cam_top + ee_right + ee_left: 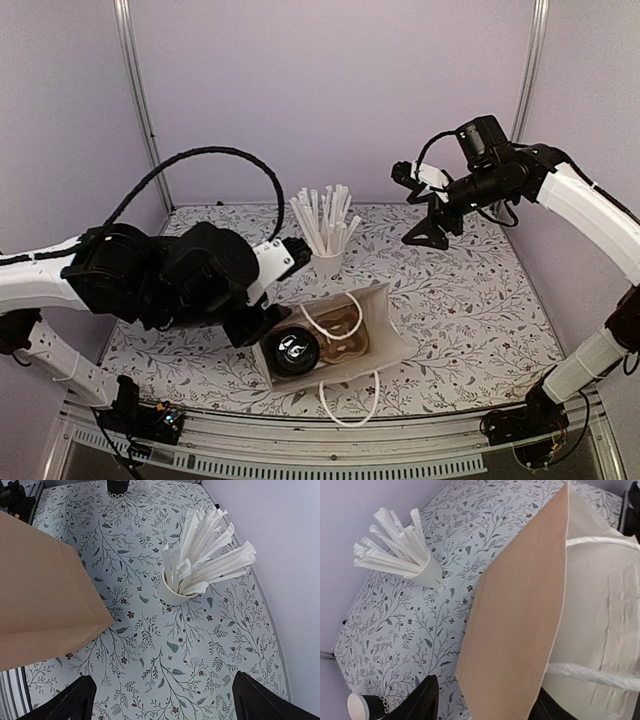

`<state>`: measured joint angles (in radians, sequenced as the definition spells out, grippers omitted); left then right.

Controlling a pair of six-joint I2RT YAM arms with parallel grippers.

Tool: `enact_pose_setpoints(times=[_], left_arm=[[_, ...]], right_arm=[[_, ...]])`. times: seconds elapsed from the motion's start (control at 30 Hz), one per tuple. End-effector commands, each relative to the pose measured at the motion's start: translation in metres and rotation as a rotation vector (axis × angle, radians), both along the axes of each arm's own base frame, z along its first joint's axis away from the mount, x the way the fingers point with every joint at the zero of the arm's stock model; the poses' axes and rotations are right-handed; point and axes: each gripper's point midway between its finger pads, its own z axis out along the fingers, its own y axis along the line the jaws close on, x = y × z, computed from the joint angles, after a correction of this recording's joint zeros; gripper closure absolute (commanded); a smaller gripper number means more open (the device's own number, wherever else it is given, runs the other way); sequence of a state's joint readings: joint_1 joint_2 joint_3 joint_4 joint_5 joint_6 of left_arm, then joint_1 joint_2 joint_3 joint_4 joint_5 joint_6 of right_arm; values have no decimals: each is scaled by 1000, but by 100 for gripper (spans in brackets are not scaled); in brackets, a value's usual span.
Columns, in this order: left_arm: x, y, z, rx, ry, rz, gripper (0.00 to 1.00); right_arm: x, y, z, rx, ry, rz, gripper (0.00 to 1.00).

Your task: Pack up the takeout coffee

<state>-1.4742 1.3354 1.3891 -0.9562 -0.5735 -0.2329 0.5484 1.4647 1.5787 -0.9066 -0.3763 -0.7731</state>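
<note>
A black cup with a round black lid (295, 350) stands inside the open paper bag (388, 318), beside the brown carrier (345, 338). A second black cup (118, 485) stands on the table outside the bag, and its white end shows in the left wrist view (364, 710). My left gripper (266, 325) is open at the bag's left rim. Its jaws straddle the bag's brown side wall (520, 605), one finger (422, 700) outside and the other inside. My right gripper (428, 228) hangs open above the table's back right, with nothing between its fingers (75, 700).
A white cup of paper-wrapped straws (327, 262) stands just behind the bag, also visible to the left wrist camera (427, 570) and the right wrist camera (172, 592). The bag's white handles (350, 405) hang toward the table's near edge. Purple walls enclose the floral tablecloth (470, 310).
</note>
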Motion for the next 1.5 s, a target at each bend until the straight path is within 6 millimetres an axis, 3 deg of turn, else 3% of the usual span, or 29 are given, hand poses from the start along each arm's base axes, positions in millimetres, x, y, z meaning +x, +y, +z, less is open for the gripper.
enact_pose_setpoints(times=[0.0, 0.1, 0.2, 0.4, 0.5, 0.7, 0.8, 0.97, 1.13, 1.33, 1.47], left_arm=[[45, 24, 28, -100, -82, 80, 39], [71, 36, 36, -149, -120, 98, 37], [84, 39, 44, -212, -134, 99, 37], [86, 48, 55, -253, -150, 112, 36], [80, 59, 73, -311, -164, 112, 36], [70, 109, 105, -450, -230, 198, 31], [66, 126, 106, -499, -233, 234, 31], [62, 138, 102, -554, -217, 267, 31], [65, 139, 93, -543, -213, 294, 32], [69, 140, 87, -522, -225, 309, 30], [71, 140, 84, -510, -235, 320, 30]], right_arm=[[23, 33, 6, 145, 88, -8, 1], [43, 53, -1, 189, 171, -27, 9], [59, 70, -13, 224, 245, -35, 15], [74, 85, -32, 261, 314, -54, 20], [78, 90, -38, 270, 346, -55, 24], [90, 96, -50, 270, 375, -88, 37], [102, 97, -54, 275, 366, -135, 43], [114, 99, -67, 269, 394, -192, 52], [120, 102, -76, 266, 423, -212, 75], [109, 100, -62, 285, 431, -192, 100], [99, 96, -30, 322, 400, -169, 100]])
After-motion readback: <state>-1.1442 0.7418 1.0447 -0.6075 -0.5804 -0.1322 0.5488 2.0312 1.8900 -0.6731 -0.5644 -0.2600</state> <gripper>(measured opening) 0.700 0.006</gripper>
